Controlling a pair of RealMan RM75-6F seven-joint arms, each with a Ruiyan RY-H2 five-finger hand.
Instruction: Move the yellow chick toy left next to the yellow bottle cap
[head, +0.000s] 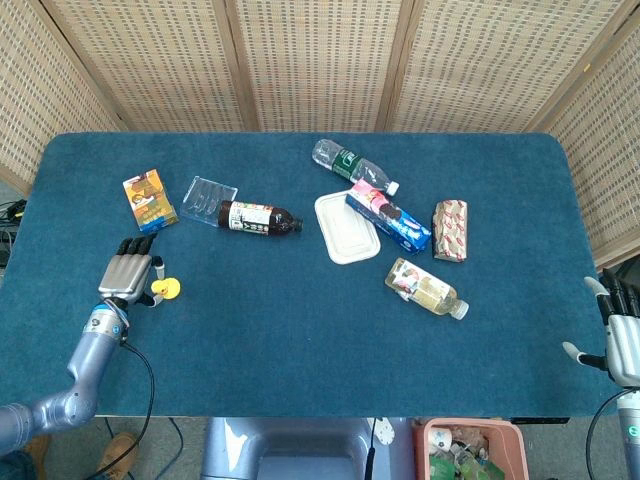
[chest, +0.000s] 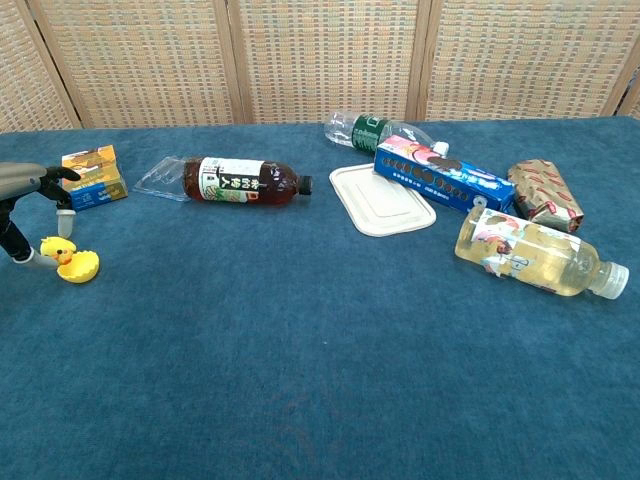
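The yellow chick toy (chest: 56, 250) is held just above the blue cloth at the far left, touching the left side of the yellow bottle cap (chest: 82, 267). My left hand (head: 125, 275) pinches it: one fingertip (chest: 65, 223) sits just above the chick and the thumb is against its left side. From the head view the cap (head: 171, 290) shows just right of that hand, and the chick shows between the fingertips. My right hand (head: 620, 340) hangs off the table's right edge, holding nothing, with its fingers apart.
An orange and blue carton (chest: 92, 177) lies just behind the left hand. A clear tray (head: 208, 195) and a brown drink bottle (chest: 243, 181) lie further right. A white lid (head: 347, 227), a blue box (head: 388, 216), two more bottles and a wrapped packet (head: 450, 230) fill the right half of the table.
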